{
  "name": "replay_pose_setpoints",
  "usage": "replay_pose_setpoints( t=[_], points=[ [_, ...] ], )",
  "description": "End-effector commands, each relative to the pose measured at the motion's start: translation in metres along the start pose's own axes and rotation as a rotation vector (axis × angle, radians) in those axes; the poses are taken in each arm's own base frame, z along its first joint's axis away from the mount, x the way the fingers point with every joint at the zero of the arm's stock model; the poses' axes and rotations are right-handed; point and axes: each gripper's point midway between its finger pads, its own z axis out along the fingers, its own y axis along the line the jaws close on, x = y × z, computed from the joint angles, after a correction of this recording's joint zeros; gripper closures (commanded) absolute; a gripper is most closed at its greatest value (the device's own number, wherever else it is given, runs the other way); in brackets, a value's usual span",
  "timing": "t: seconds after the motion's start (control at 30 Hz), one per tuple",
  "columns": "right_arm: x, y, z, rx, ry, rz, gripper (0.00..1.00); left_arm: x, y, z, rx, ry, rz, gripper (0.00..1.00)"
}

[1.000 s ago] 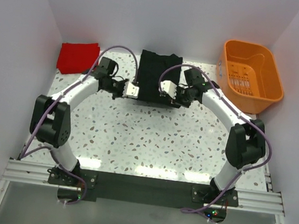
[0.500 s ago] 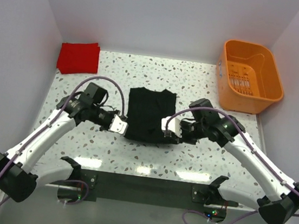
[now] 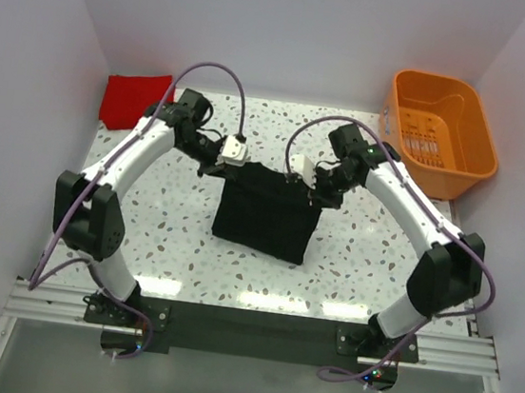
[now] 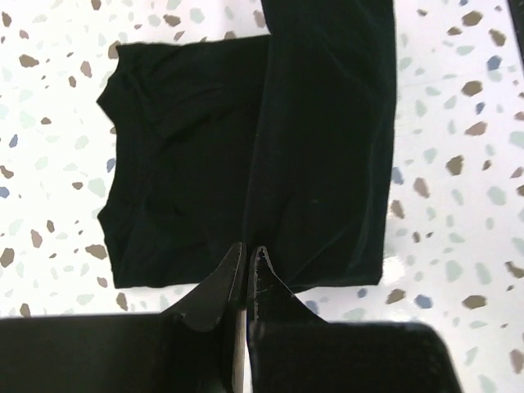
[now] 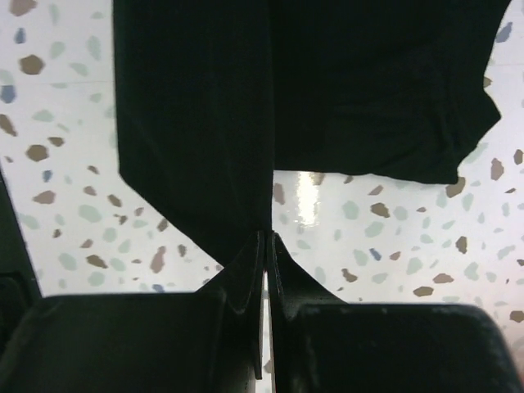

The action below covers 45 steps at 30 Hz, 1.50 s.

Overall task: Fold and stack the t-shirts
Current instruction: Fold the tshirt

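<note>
The black t-shirt (image 3: 264,221) is in the middle of the speckled table, its far edge raised between both grippers. My left gripper (image 3: 232,157) is shut on the shirt's left end. My right gripper (image 3: 305,175) is shut on its right end. In the left wrist view the jaws (image 4: 247,250) pinch a black fold, and the black t-shirt (image 4: 319,123) hangs doubled below. In the right wrist view the shut jaws (image 5: 268,236) hold a hanging flap of the black t-shirt (image 5: 196,123). The red t-shirt (image 3: 133,99) lies folded at the far left corner.
An orange plastic basket (image 3: 440,132) stands at the far right corner. White walls close in the table (image 3: 172,233) on the left, back and right. Both arms arch over the table's left and right sides.
Half a second ago both grippers were raised at the shirt's near edge. They have since swung towards the far side, still holding black cloth. The shirt now hangs from both grippers.
</note>
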Motion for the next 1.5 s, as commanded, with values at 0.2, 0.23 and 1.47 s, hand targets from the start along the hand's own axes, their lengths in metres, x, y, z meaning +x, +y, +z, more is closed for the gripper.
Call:
replay_pose_setpoints(
  t=[0.2, 0.23, 1.47],
  points=[
    [0.01, -0.093, 0.043, -0.018, -0.014, 0.058, 1.0, 0.043, 0.092, 0.024, -0.018, -0.039, -0.042, 1.0],
    [0.021, -0.1, 0.063, -0.048, 0.008, 0.089, 1.0, 0.049, 0.097, 0.028, -0.024, -0.037, -0.065, 1.0],
    [0.007, -0.107, 0.06, -0.156, -0.005, 0.141, 1.0, 0.051, 0.089, 0.013, -0.001, -0.087, -0.176, 1.0]
  ],
)
